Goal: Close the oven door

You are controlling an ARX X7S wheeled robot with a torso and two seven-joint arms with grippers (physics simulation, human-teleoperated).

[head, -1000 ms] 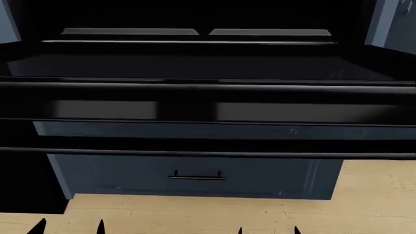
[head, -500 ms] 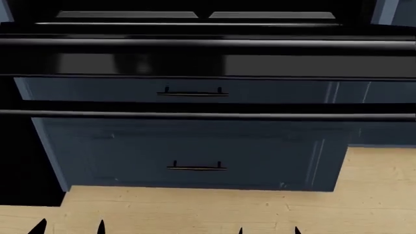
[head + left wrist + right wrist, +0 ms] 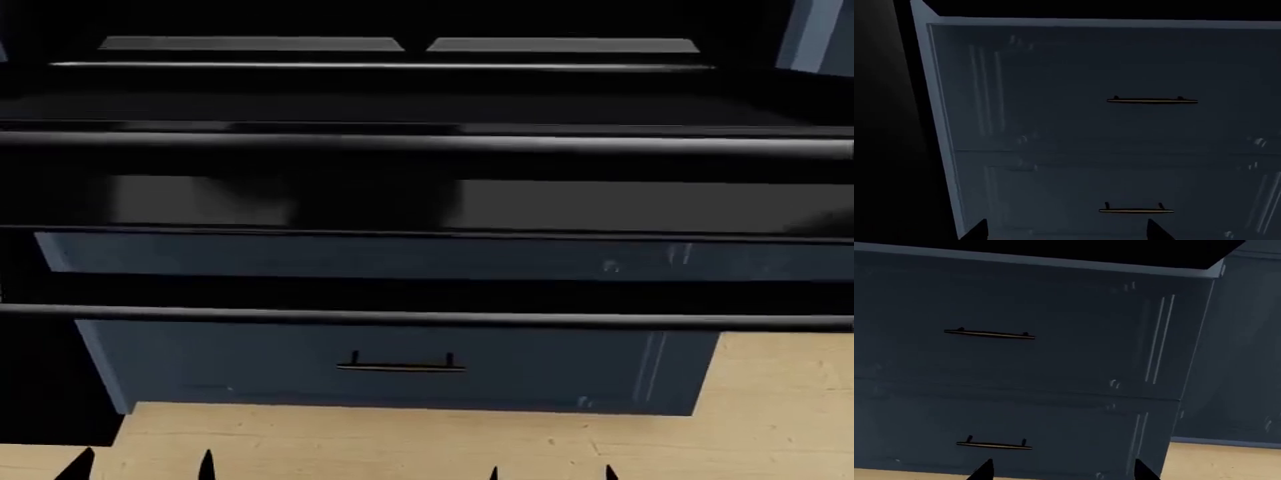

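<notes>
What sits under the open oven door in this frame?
Below the oven door are blue-grey drawer fronts. The head view shows one brass handle; the door hides the upper drawer's handle there, though the wrist views show both.

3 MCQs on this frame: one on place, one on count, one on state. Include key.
1. In the head view, the oven door lies where relative to the drawer handle?
A. above it
B. below it
C. behind it

2. How many brass drawer handles show in the left wrist view?
A. one
B. two
C. four

3. The left gripper is:
A. shut on the door bar
B. open, holding nothing
C. shut on a handle

Key: 1 A, black slab spans above the drawer front; 2 B, upper handle and lower handle; 3 B, fingertips apart with nothing between.
</notes>
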